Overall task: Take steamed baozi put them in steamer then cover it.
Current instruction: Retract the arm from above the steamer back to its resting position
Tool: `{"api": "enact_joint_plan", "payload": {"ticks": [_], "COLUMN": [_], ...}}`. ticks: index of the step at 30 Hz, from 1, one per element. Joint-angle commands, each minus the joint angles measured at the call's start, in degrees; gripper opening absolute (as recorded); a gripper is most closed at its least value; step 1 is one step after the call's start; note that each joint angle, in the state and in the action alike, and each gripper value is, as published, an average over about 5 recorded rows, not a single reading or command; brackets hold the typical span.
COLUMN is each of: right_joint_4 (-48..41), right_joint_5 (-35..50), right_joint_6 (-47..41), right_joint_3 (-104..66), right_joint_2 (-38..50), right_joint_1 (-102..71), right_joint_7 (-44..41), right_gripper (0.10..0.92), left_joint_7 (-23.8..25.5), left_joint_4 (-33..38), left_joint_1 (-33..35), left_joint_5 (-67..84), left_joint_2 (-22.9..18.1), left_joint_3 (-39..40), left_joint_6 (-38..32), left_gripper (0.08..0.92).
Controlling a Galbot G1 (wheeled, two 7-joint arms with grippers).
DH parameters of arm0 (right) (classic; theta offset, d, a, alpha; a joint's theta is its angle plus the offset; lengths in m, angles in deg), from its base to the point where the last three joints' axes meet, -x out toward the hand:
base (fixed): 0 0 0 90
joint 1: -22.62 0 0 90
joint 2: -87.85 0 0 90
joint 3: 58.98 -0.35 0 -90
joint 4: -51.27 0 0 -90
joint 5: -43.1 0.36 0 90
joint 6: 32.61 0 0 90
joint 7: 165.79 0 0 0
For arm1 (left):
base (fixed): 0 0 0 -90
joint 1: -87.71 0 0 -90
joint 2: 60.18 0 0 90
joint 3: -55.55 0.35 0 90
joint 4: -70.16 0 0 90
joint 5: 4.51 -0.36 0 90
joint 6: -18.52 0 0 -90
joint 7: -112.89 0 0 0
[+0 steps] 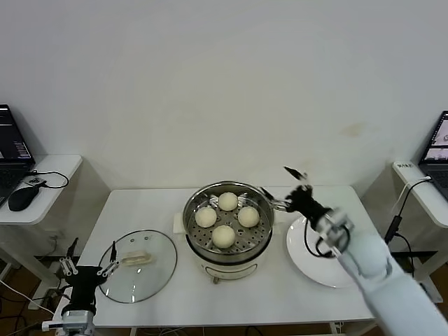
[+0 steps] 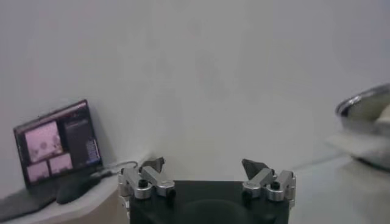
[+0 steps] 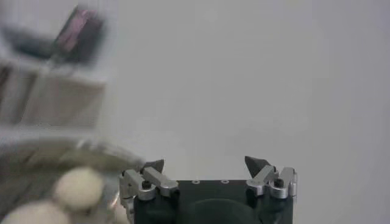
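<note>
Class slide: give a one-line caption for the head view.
Four steamed baozi sit in the steamer; cover lies beside it; open right end effector above the steamer's rim.

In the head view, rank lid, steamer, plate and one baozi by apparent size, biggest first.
1. Steamer, widest with its base, though close to the next two.
2. Lid and plate: no ranking between them; the right arm hides part of the plate.
3. Baozi, clearly smallest.
</note>
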Motion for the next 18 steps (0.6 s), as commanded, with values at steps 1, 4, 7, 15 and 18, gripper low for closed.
{"api": "enact_joint_plan", "payload": {"ticks": [1,4,7,15,18], "right_joint_4": [4.9,5.3,5.7,6.2,6.4], "right_joint_5": [-1.9,-1.4,-0.4,1.2,1.6], "right_joint_6": [6.3,5.5,5.5,5.6,5.4], "right_joint_3": [-29.0,-31.2,-32.9,-36.1,-36.8], "right_joint_2": [-21.2,-21.9,-22.5,-23.4,-23.4], "right_joint_1": [-23.5,-24.7,-26.2,-28.1,-28.5], "right_joint_7": [-1.7,-1.5,-0.9,0.5,0.6], "right_gripper": [0.823,0.823,0.823,0.822,0.823], "left_joint_7": [-4.7,-6.4,-5.9,0.5,1.2], "left_joint_4": [-8.8,-10.5,-12.3,-11.6,-10.4], "left_joint_1": [-0.8,-1.1,-1.9,0.1,2.0], "left_joint_5": [-45.1,-56.4,-62.9,-65.1,-64.8], "left_joint_2": [1.4,2.8,4.2,5.6,4.5], "left_joint_3": [-3.7,-3.7,-2.8,-0.7,-0.2], "left_joint_6": [-7.8,-7.4,-6.0,-2.6,-1.6], "left_gripper": [0.823,0.823,0.823,0.823,0.823]}}
